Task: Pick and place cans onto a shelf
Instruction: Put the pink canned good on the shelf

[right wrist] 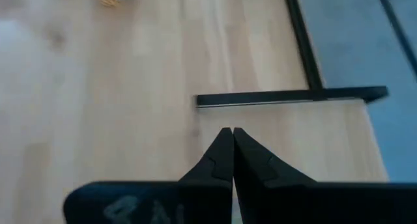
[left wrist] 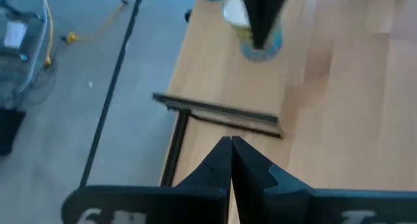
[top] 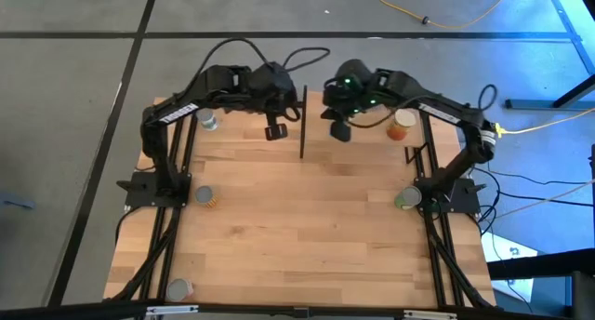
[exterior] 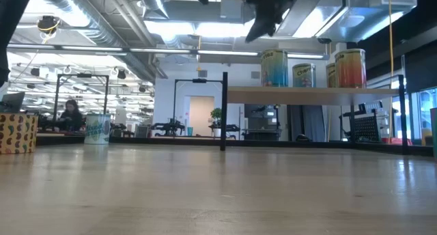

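Dark right gripper (top: 340, 131) pinched empty above shelf (top: 372, 143); cans (exterior: 276, 68) upright.

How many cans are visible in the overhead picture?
5. Left edge: upper can, middle can, lower can. Right edge: orange can, green can. Arms may hide others.

No legible text on the can labels (exterior: 276, 68); the robot arms read "TROSSEN".
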Robot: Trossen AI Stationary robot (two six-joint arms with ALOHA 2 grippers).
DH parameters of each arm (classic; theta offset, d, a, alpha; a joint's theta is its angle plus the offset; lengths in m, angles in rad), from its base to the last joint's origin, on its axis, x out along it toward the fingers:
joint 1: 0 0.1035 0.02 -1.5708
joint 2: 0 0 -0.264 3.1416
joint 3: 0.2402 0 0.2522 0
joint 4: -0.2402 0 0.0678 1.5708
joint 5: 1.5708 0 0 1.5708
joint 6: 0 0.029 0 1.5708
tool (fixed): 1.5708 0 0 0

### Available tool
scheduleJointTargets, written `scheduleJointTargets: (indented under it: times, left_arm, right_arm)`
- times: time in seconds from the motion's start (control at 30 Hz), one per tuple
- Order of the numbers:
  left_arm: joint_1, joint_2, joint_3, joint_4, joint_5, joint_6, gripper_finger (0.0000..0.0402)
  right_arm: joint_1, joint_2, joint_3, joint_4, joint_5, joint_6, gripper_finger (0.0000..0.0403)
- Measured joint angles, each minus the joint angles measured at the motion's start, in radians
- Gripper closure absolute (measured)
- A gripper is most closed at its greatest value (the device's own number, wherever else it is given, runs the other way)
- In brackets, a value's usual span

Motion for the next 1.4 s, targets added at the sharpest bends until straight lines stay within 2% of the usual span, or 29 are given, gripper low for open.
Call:
scheduleJointTargets:
  times: [0.27,0.5,0.67,1.07,1.2,1.4]
  left_arm:
    - [0.003,-0.001,0.000,-0.053,-0.001,-0.024,0.0402]
    - [-0.006,0.004,-0.002,-0.052,0.001,-0.023,0.0402]
    - [-0.005,0.004,-0.002,-0.052,0.002,-0.007,0.0402]
    - [-0.006,0.004,-0.002,-0.052,0.003,-0.004,0.0401]
    - [-0.005,0.004,-0.002,-0.052,0.003,-0.004,0.0402]
    - [-0.006,0.004,-0.002,-0.052,0.003,-0.004,0.0402]
  right_arm:
    - [0.000,0.068,0.059,-0.067,0.141,-0.001,0.0402]
    - [0.000,0.070,0.085,-0.192,0.153,-0.001,0.0402]
    - [0.000,0.072,0.087,-0.263,0.223,0.003,0.0401]
    - [0.000,0.072,0.087,-0.407,0.226,0.034,0.0400]
    - [0.001,0.072,0.087,-0.456,0.273,0.055,0.0399]
    - [0.004,0.072,0.086,-0.517,0.276,0.054,0.0399]
